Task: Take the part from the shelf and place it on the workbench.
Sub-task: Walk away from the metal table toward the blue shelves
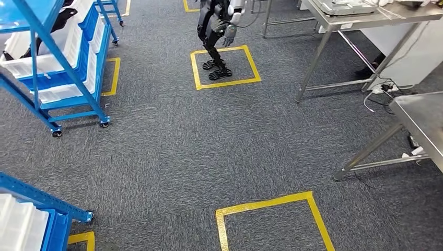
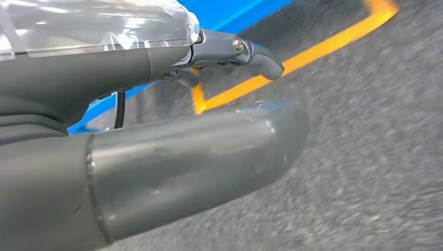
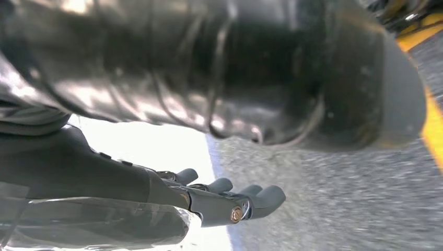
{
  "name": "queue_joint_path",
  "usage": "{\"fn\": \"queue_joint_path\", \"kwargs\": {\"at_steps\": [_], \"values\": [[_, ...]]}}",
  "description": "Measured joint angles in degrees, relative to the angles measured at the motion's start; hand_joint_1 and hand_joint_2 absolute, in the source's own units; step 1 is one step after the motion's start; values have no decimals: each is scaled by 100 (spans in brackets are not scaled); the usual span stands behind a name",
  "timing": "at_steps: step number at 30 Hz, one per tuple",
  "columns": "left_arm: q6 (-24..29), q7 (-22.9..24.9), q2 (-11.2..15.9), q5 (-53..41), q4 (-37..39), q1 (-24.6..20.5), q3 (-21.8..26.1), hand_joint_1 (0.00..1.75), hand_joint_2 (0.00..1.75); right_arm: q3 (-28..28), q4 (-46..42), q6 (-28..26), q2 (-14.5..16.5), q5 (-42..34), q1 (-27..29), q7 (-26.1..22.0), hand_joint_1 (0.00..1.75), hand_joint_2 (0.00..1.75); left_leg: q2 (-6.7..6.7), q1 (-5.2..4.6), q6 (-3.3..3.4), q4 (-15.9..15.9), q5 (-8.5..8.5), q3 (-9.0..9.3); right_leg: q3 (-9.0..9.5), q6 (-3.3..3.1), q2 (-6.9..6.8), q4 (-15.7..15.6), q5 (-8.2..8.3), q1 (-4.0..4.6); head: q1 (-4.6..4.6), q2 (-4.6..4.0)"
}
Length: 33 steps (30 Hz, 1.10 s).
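Note:
The blue shelf [image 1: 68, 63] stands at the far left with white bins [image 1: 68, 39] on its levels, and dark items lie in the top bins [image 1: 60, 18]. I cannot tell which of them is the part. A steel workbench [image 1: 420, 117] stands at the right edge. My left hand [image 2: 120, 78] hangs over the carpet near a blue shelf frame, its thumb [image 2: 209, 151] and one finger [image 2: 251, 52] apart with nothing between them. My right hand [image 3: 156, 193] hangs beside my body, its fingers [image 3: 261, 198] stretched out and holding nothing.
Another humanoid robot [image 1: 217, 31] stands in a yellow floor square [image 1: 224, 67] ahead. A second steel table [image 1: 365, 21] is at the far right, with cables [image 1: 379, 89] on the floor beneath it. A second blue shelf [image 1: 31, 219] and a yellow square [image 1: 271, 219] are close by.

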Motion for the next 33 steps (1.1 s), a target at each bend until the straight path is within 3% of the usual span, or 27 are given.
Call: {"fn": "queue_joint_path", "kwargs": {"at_steps": [2, 4, 5, 6, 7, 9, 11, 13, 14, 16, 18, 20, 21, 23, 25, 27, 29, 31, 33], "values": [[-20, 81, -16, -33, 4, -7, 2, 0, 0, 22, 1, 131, -30, 111, 8, 6, 0, 0, -106, 21, 51, -22, 31, -7, -252, 36, 313, 578, -354, -29, 4, 0], [-41, 117, -25, -73, 4, -14, 2, 0, 0, 68, 3, 256, -67, 251, 27, 92, 0, 0, -235, 18, 69, -10, 41, -33, -624, 48, 438, 1332, -666, -44, 4, 0], [-45, 126, -28, -85, 4, -11, 3, 0, 0, 91, 3, 273, -82, 288, 37, 123, 0, 0, -309, 16, 72, -2, 42, -39, -730, 51, 451, 1520, -676, -48, 3, 0], [-46, 131, -32, -94, 4, -6, 3, 0, 0, 106, 3, 265, -97, 304, 44, 142, 0, 0, -391, 15, 70, 8, 41, -39, -727, 50, 462, 1474, -559, -53, 3, 0], [-45, 135, -34, -103, 4, -4, 4, 0, 0, 117, 3, 237, -109, 303, 51, 144, 0, 0, -476, 16, 64, 22, 37, -35, -611, 44, 495, 1186, -334, -63, 3, 0], [-7, 148, -42, -118, 4, -6, 6, 0, 0, 128, 2, 164, -141, 292, 75, 38, 0, 0, -628, 14, 32, 61, 22, -38, -279, 19, 699, 397, 72, -81, 4, 0], [72, 163, -47, -140, 4, -13, 7, 0, 0, 147, 2, 121, -168, 305, 97, -201, 0, 0, -746, 16, -31, 93, 17, -76, -122, -9, 858, 12, 185, -77, 2, 0], [125, 168, -46, -152, 4, -5, 6, 0, 0, 169, 1, 103, -191, 335, 99, -372, 0, 0, -853, 28, -109, 94, 34, -117, -113, -51, 802, -16, 183, -65, 1, 0], [134, 168, -46, -153, 4, 4, 5, 0, 0, 176, -1, 97, -202, 346, 97, -405, 0, 0, -825, 35, -138, 115, 19, -133, -103, -86, 741, -41, 197, -66, 2, 0], [142, 168, -46, -152, 4, 5, 4, 0, 0, 184, -2, 87, -216, 359, 113, -431, 0, 0, -582, 33, -187, 394, -171, -266, -83, -172, 598, -96, 227, -70, -3, 0], [144, 168, -44, -152, 4, -16, 4, 0, 0, 188, -1, 84, -223, 362, 148, -434, 0, 0, -304, 36, -227, 1116, -564, -594, -88, -223, 441, -109, 227, -42, -8, 0], [149, 163, -43, -143, 4, -16, 4, 0, 0, 189, 0, 80, -226, 356, 172, -449, 0, 0, -235, 44, -257, 1740, -786, -877, -94, -238, 282, -106, 216, -20, -9, 0], [167, 138, -43, -115, 4, -5, 5, 0, 0, 189, -1, 70, -227, 328, 176, -490, 0, 0, -221, 45, -260, 1764, -734, -876, -90, -239, 211, -104, 209, -14, -8, 0], [250, -23, -38, 25, 4, 4, 24, 0, 0, 172, -2, 24, -227, 185, 173, -662, 0, 0, -137, 39, -236, 1118, -363, -526, -65, -227, 83, -100, 189, -7, -8, 0], [334, -315, -21, 216, 4, -27, 83, 0, 0, 113, -2, -35, -227, -6, 164, -828, 0, 0, 81, -4, -174, 343, -104, -129, -38, -192, -31, -91, 160, 14, -7, 0], [349, -550, 3, 324, 4, -58, 144, 0, 0, 53, -2, -52, -227, -60, 134, -823, 0, 0, 163, -53, -110, 87, -74, -27, -24, -148, -126, -87, 143, 33, -6, -1], [329, -619, 26, 308, 4, -60, 168, 0, 0, 35, -2, -41, -228, 8, 80, -725, 0, 0, 42, -45, -52, 49, -36, -27, -2, -95, -178, -85, 123, 27, -7, -2], [296, -549, 37, 230, 4, -63, 172, 0, 0, 33, -2, -43, -236, 56, 44, -734, 0, 0, -71, -9, 13, -15, 15, 7, -69, -35, 62, 129, -45, 2, -5, -2], [256, -397, 37, 124, 4, -79, 168, 0, 0, 32, -2, -51, -247, 75, 37, -894, 0, 0, -180, 5, 50, -39, 44, 13, -368, 6, 379, 778, -412, -27, -2, -2]]}}
